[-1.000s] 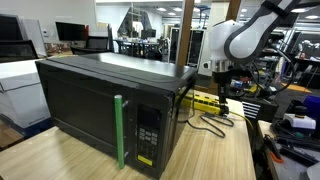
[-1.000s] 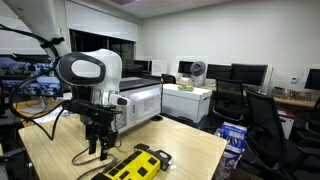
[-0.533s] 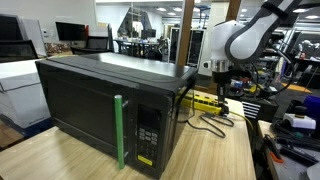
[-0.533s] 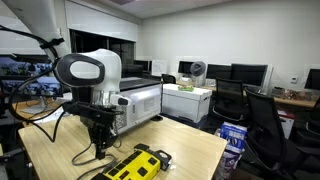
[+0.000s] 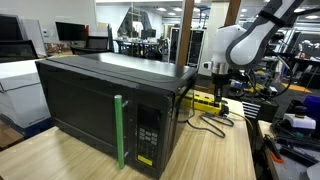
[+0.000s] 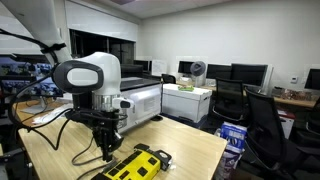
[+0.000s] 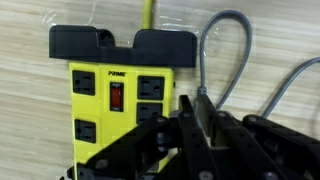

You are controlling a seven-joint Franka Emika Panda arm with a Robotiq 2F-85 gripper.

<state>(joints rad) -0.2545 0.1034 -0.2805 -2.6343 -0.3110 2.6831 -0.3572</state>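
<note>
The yellow power strip (image 7: pixel 110 95) lies flat on the wooden table (image 7: pixel 28 120). In the wrist view its long axis runs top to bottom, and its black end cap points up, where a yellow cord leaves it. 4 outlets and 1 red switch show on its face. The gripper (image 7: pixel 197 125) hangs over the strip's right edge with its fingers slightly apart, the end of a gray cable between them; whether the tips touch the strip cannot be told. The gray cable (image 7: pixel 205 50) loops just beside them. In an exterior view a black microwave (image 5: pixel 100 100) stands nearby.
</note>
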